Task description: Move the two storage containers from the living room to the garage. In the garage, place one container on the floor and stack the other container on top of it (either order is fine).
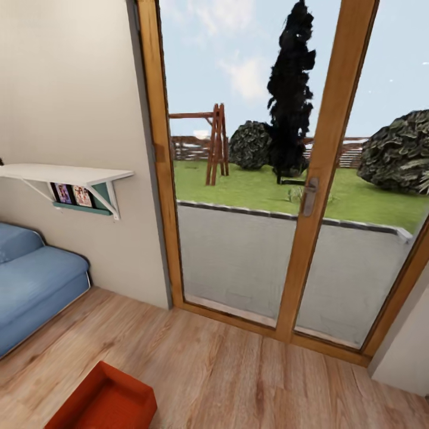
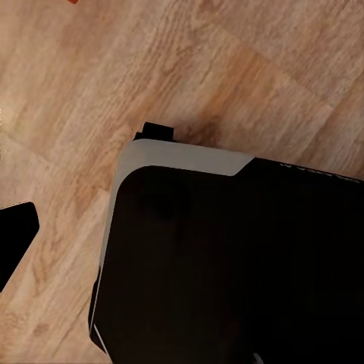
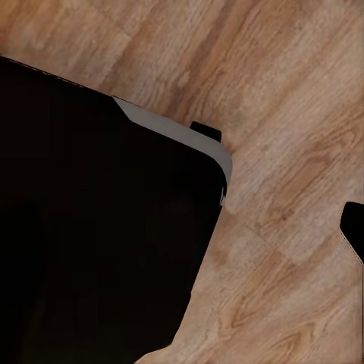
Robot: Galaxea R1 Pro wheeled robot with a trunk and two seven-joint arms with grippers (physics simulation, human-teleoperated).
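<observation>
Container in reach, arms not yet on it

One container point(image 1: 104, 402) sits on the wood floor point(image 1: 238, 369) near the sofa point(image 1: 36, 286); finger state can't be told; a careless turn could bump it

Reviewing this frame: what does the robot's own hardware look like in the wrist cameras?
Little of the grippers shows. The left wrist view has one black fingertip at its edge; the right wrist view has a dark fingertip with a pale rim. Both views look down on a large matte black body with a light grey rounded edge band and a small black tab, over wood-plank floor.
</observation>
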